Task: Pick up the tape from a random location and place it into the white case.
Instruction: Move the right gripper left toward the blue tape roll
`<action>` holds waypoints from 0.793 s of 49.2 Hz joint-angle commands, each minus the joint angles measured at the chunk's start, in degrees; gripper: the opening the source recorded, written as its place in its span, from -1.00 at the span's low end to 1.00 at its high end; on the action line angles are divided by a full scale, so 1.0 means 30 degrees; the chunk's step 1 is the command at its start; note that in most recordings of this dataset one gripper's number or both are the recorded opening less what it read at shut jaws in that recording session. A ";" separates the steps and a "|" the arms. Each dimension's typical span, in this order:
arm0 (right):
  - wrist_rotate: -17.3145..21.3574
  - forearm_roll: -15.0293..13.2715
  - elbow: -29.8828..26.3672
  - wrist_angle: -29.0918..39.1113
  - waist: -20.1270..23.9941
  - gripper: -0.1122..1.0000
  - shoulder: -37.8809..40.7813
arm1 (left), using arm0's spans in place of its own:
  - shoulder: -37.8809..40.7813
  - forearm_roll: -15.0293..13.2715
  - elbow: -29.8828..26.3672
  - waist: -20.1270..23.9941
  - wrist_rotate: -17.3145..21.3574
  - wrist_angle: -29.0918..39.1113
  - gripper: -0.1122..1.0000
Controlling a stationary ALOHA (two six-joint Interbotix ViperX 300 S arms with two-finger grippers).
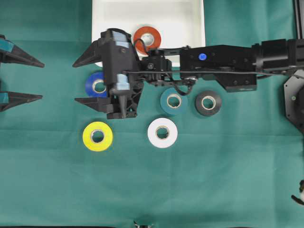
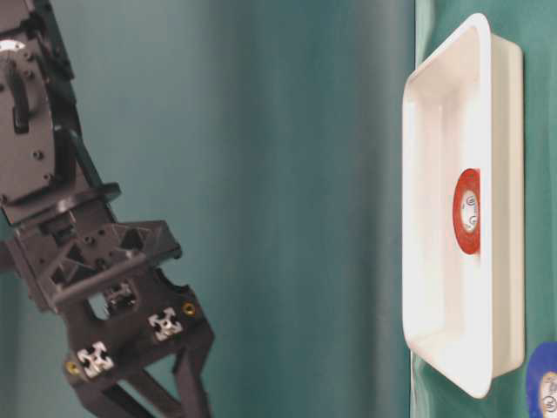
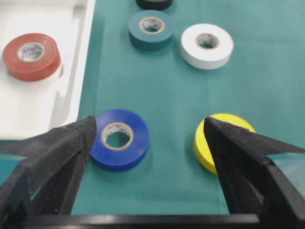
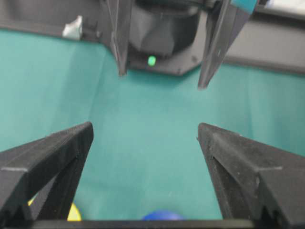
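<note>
Six glossy rolls of plastic tape are seen on a matte green cloth-covered table (image 1: pixel 228 161), each a flat ring around a pale cardboard core. One of them, the red-orange tape roll (image 1: pixel 147 39), lies flat inside the white case (image 1: pixel 190 19), a shallow smooth plastic tray with rounded corners and a raised rim, set at the far edge of the table in the overhead view. Within the case, the roll sits near the rim that faces the other rolls.

The other five are placed outside the case. The blue tape roll (image 1: pixel 95 84) lies just beyond the case's near left corner, partly covered by the right gripper (image 1: pixel 75 81). The teal tape roll (image 1: pixel 173 100) and the black tape roll (image 1: pixel 208 103) lie side by side a little past the case's near rim, close together, under the right arm's forearm. The white tape roll (image 1: pixel 162 132) and the yellow tape roll (image 1: pixel 97 136) are farther from the case.

The right gripper, of angular black plastic with tapering wedge fingers, is reached across the middle, its fingers spread wide and nothing between them, above the blue roll. The left gripper (image 1: pixel 42 80) is seen at the left edge, well away from the case, its pointed black fingers likewise spread apart and empty.
</note>
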 commanded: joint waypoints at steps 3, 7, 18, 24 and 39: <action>0.0586 0.0000 -0.1670 0.2754 0.0000 0.82 0.0293 | 0.0176 -0.0029 -0.0176 0.0029 0.0000 -0.0176 0.96; 0.0762 0.0000 -0.2432 0.4541 0.0000 0.82 0.0703 | 0.0176 -0.0029 -0.0176 0.0000 0.0000 -0.0176 0.96; 0.1172 -0.0029 -0.4336 0.8408 0.0029 0.82 0.1641 | 0.0176 -0.0029 -0.0205 0.0029 -0.0059 -0.0176 0.96; 0.1172 -0.0059 -0.5215 1.0107 0.0029 0.82 0.2080 | 0.0176 -0.0029 -0.0176 0.0029 -0.0059 -0.0205 0.96; 0.1172 -0.0176 -0.7031 1.3828 -0.0059 0.82 0.2930 | 0.0176 -0.0029 -0.0205 0.0029 -0.0059 -0.0381 0.97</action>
